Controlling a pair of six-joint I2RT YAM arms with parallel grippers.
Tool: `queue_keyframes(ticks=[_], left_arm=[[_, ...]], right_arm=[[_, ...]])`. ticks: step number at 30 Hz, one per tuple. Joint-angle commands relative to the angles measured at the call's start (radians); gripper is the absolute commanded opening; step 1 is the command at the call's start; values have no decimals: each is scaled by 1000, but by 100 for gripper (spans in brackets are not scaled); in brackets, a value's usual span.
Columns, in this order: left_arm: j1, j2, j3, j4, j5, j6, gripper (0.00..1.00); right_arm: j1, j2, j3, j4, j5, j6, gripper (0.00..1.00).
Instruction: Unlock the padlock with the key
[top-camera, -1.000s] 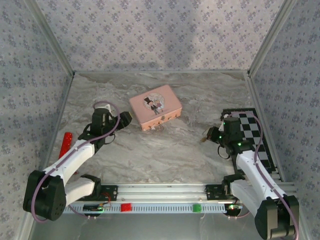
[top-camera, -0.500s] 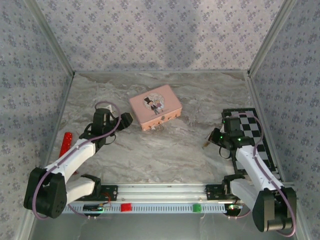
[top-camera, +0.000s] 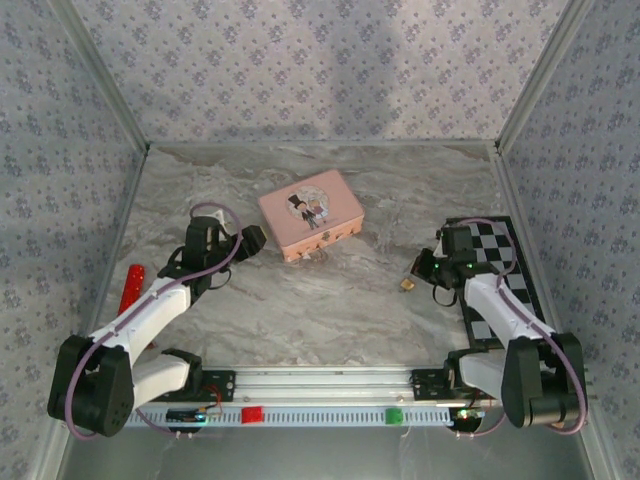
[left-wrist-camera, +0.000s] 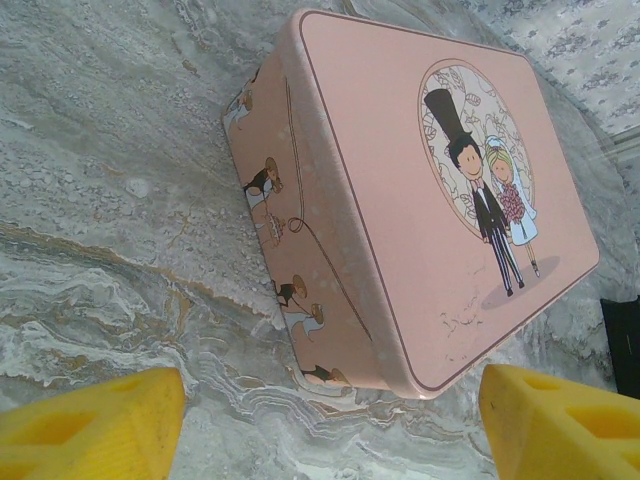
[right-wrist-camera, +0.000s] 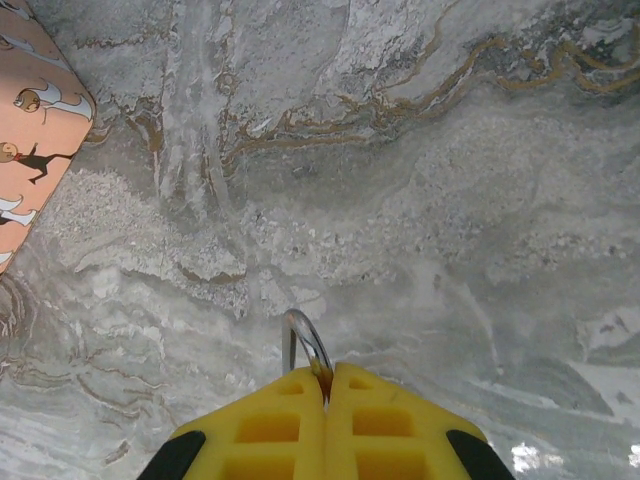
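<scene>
Padlock (right-wrist-camera: 311, 339) clamped in R gripper (right-wrist-camera: 327, 373), L gripper (left-wrist-camera: 330, 405) agape near tin (left-wrist-camera: 430, 200); hold firm, keep keyhole clear

Robot lab test cell, marble-print tabletop (top-camera: 330, 320), floral-papered panel walls (top-camera: 300, 70), aluminium mounting rail (top-camera: 330, 380), checkerboard mat (top-camera: 510, 250)

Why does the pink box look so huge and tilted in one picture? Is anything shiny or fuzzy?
Left wrist view: that camera sits close, so the pink tin looks huge and tilted, and the yellow fingertips look soft. Right wrist view: bright patches, maybe glare, on the marble table, while the padlock shackle is sharp. Top external view: even light.
</scene>
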Motion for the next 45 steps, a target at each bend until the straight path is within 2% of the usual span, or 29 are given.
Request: queue_keyframes(ticks=[1,22,27,29,32,35,41,43,45], left_arm=[[5,-14,29,-3,11,21,78],[9,-39,21,-9,0,38,79],[18,-51,12,-14,-7,36,79],[22,-56,12,-19,-8,39,79],[29,-67,12,-25,-9,42,79],[36,-76,12,-34,-11,45,79],[69,-150,21,-96,-36,98,79],[83,-205,21,-125,-81,116,79],[83,-287,-2,-127,-145,129,78]], right_arm=[[-10,33,27,51,-23,-19,0],[-73,156,18,99,-53,-31,0],[-81,145,14,92,-52,-32,12],[-82,137,15,86,-49,-32,20],[-82,111,10,70,-28,-26,36],[-82,70,10,51,-7,-27,46],[-74,-46,39,-22,23,-61,52],[-36,-115,61,-56,108,-97,54],[28,-201,68,-66,256,-131,56]])
